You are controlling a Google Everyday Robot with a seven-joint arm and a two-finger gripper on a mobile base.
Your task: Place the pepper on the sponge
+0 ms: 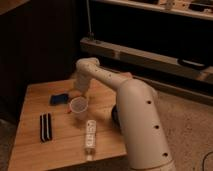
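The blue sponge (59,98) lies flat on the wooden table (35,150), left of centre. Just to its right, behind the translucent white cup (79,106), my gripper (78,92) hangs down from the white arm. A small orange-red bit at the cup's left edge looks like the pepper (73,94), a little right of the sponge and not on it. Most of the pepper is hidden by the cup.
A black-and-white striped rectangular object (46,127) lies near the table's left front. A white elongated object (90,135) lies in front of the cup. The arm's thick white link (140,120) covers the table's right side. Dark shelving stands behind.
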